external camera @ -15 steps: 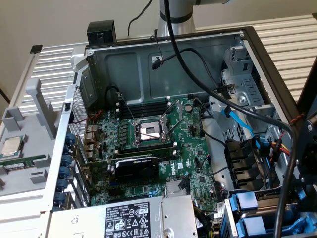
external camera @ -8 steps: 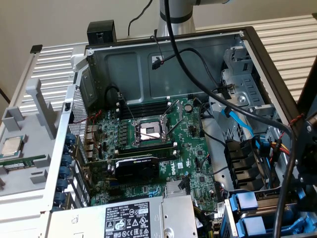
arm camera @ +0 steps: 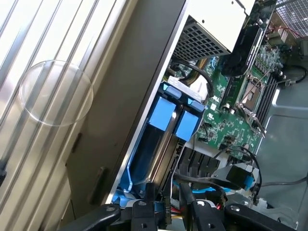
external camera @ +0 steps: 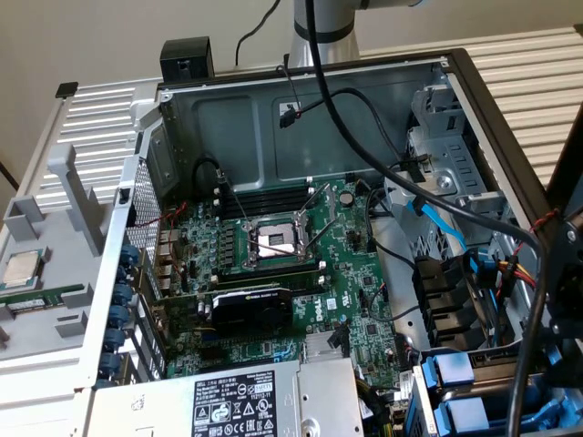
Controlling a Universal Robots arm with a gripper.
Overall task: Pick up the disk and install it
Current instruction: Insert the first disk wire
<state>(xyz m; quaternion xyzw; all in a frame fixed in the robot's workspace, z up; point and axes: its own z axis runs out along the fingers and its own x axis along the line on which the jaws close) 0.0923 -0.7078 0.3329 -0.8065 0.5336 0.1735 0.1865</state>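
silver arm (external camera: pixel 335 27), black cable (external camera: pixel 316 64), black tool (arm camera: pixel 167 195)

The motherboard (external camera: pixel 273 264) lies in the case (external camera: pixel 301 109), with the power supply (external camera: pixel 228 401) nearer. The disk (external camera: pixel 454 370) stands at the exterior view's near right.

Open grey sheet-metal computer case (external camera: pixel 264 118): bare steel walls showing dull, smooth sheen. Green circuit motherboard (external camera: pixel 364 273) inside case looking glossy, lacquered. Bright blue plastic carrier frame (arm camera: pixel 161 115) at case's drive bay gleaming smooth, semi-gloss, edging silver-grey metal disk (arm camera: pixel 162 149). Thick black rubbery cable (external camera: pixel 312 45) draping into case, reading matt. White ribbed panel (external camera: pixel 533 73) outside case catching light, satin.
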